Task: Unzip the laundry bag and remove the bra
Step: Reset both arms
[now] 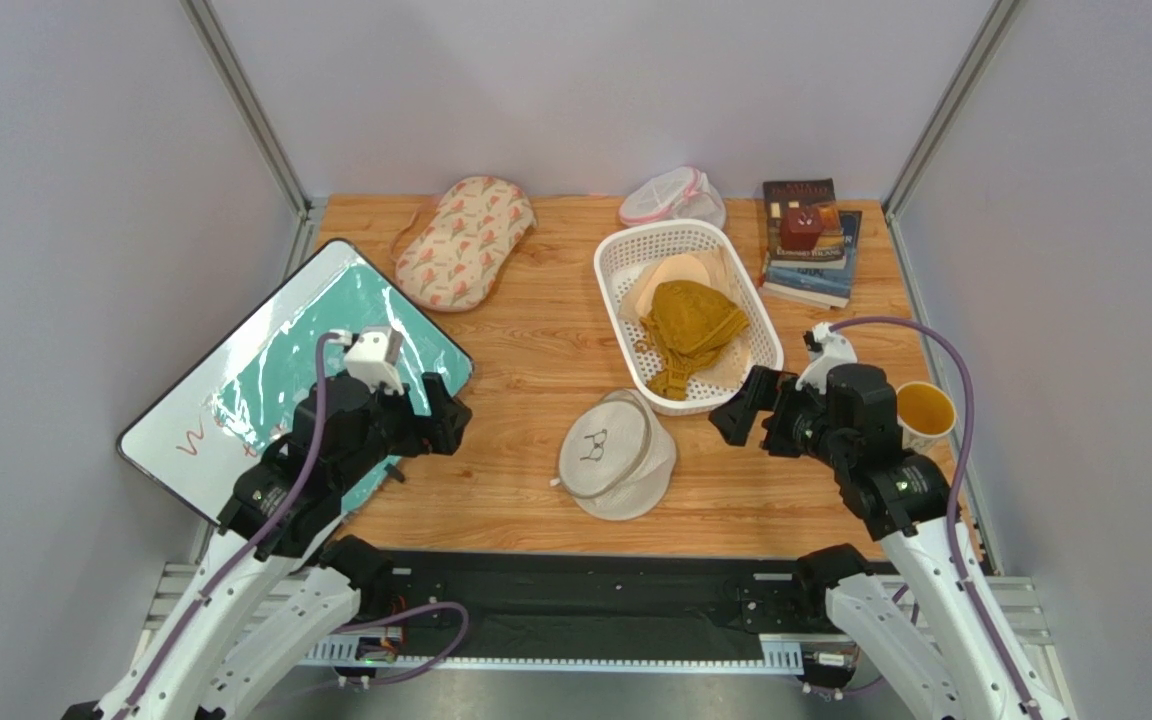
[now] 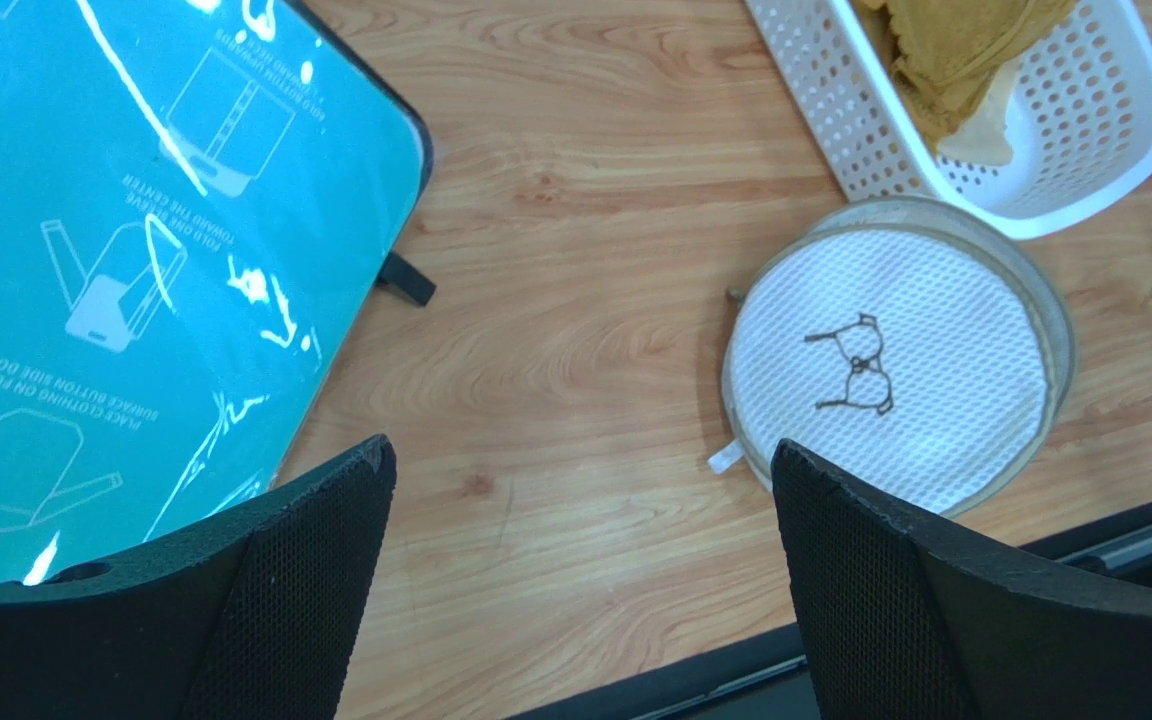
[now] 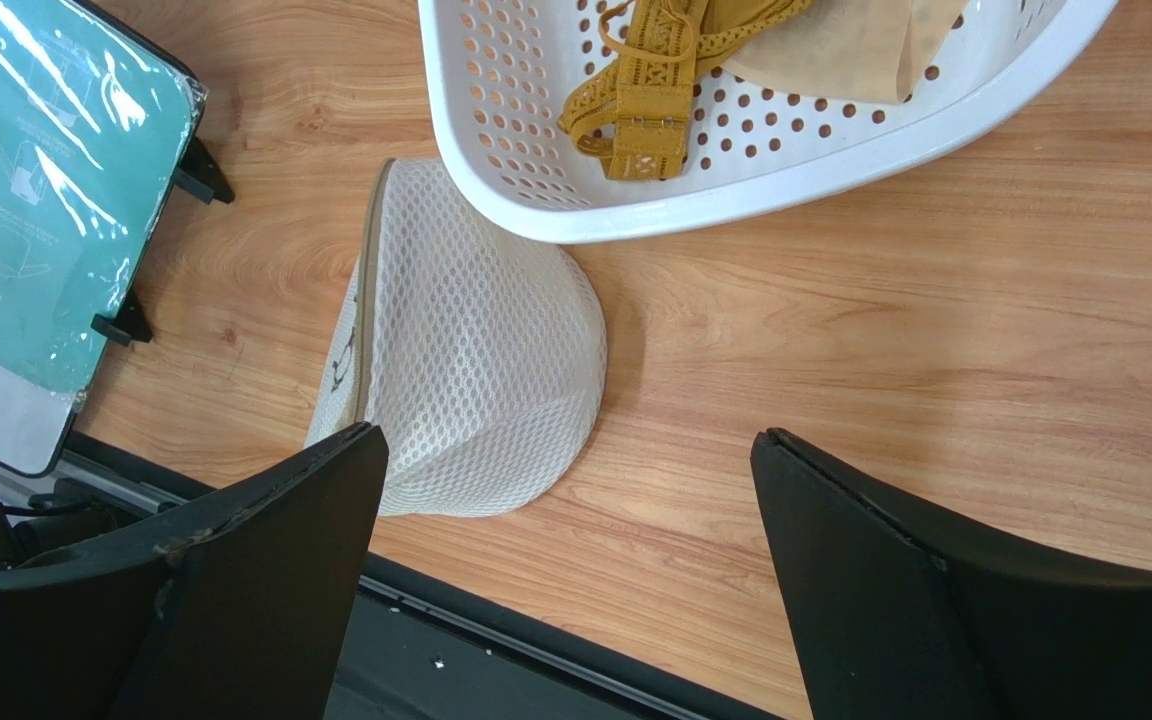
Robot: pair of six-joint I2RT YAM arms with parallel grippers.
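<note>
Top external view: a round, domed mesh laundry bag (image 1: 617, 455) lies at lower centre on a wood-grain table (image 1: 522, 360).
Cream-white, with a black bra outline on top, it sits just below a white perforated plastic basket (image 1: 663, 230). Inside the basket, the mustard-yellow bra (image 1: 692, 327) is heaped over a pale peach bra (image 1: 654, 282). The left gripper (image 1: 444, 417) and right gripper (image 1: 737, 408) flank the bag, jaws spread, holding nothing.

Obstacle: basket (image 1: 606, 285), touching the laundry bag (image 1: 617, 453) on its far side. Obstacle: teal board (image 1: 282, 375), left. Free: bare table (image 1: 515, 443) between teal board and laundry bag, and to the bag's right.
</note>
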